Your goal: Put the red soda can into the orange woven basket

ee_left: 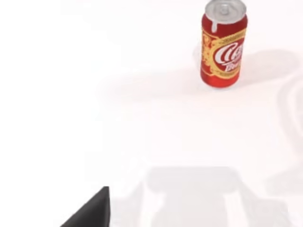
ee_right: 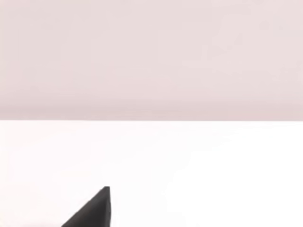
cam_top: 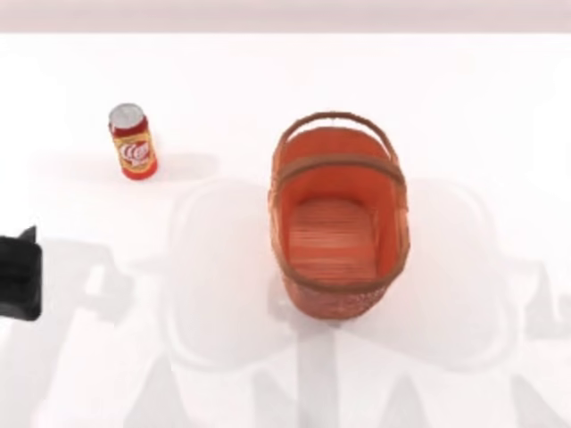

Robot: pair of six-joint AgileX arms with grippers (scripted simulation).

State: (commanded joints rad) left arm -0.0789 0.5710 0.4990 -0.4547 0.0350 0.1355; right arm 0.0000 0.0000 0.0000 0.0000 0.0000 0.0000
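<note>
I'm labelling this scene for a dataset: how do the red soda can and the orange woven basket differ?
Size: the red soda can is much smaller than the orange woven basket.
Shape: the can is a closed cylinder with a silver top; the basket is an open oval with an arched brown handle and an empty slatted bottom.
Place: the can stands at the table's left, the basket near its middle.
Both stand upright, apart and ungripped.

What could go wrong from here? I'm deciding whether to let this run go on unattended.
The red soda can stands upright and alone on the table's left side, apart from the orange woven basket; a glancing approach by the left gripper, now at the left edge, could tip it and send it rolling. The basket's arched handle spans the opening, so a carried can might strike it. A drop from too high could bounce the can off the slatted bottom.
</note>
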